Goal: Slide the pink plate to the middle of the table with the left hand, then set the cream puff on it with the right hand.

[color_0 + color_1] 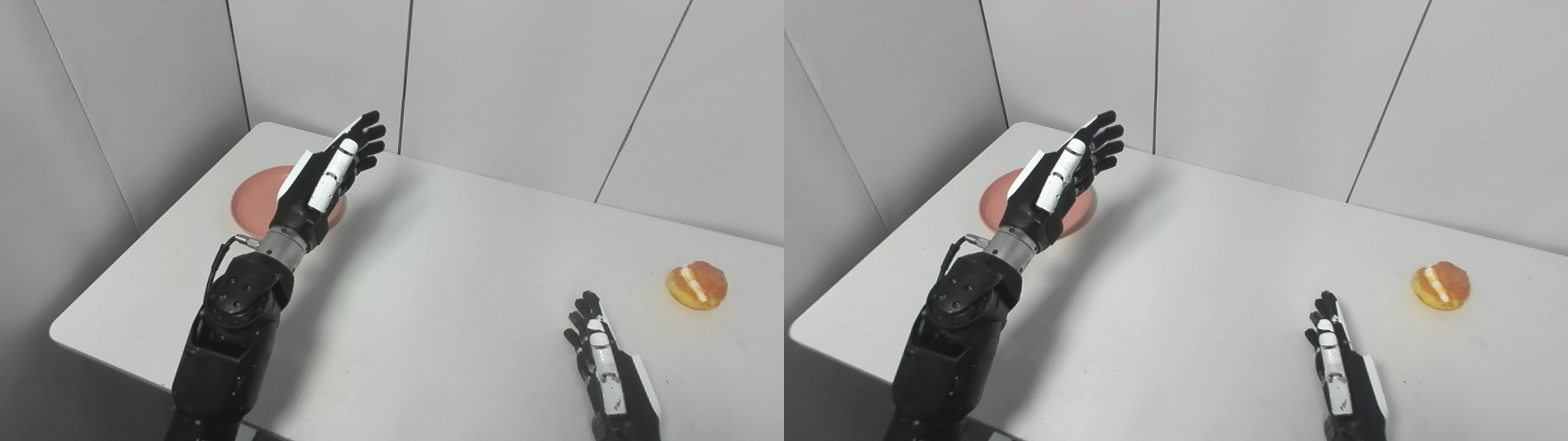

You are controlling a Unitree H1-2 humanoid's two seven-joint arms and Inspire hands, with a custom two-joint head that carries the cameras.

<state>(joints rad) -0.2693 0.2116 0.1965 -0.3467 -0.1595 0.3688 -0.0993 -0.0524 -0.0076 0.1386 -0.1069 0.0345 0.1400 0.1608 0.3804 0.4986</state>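
The pink plate [254, 197] lies flat at the far left of the white table [429, 294]. My left hand [327, 174] is raised above the plate's right part, open, fingers straight and pointing to the far side; it hides part of the plate. The cream puff [697, 285], golden with a white cream stripe, sits on the table at the right. My right hand [603, 361] rests low near the front right, open and empty, a little to the left of and nearer than the cream puff. The plate [995, 202] and puff [1441, 285] also show in the right eye view.
Grey wall panels [490, 79] stand close behind and to the left of the table. The table's front left corner [61, 334] and its left edge lie near my left arm.
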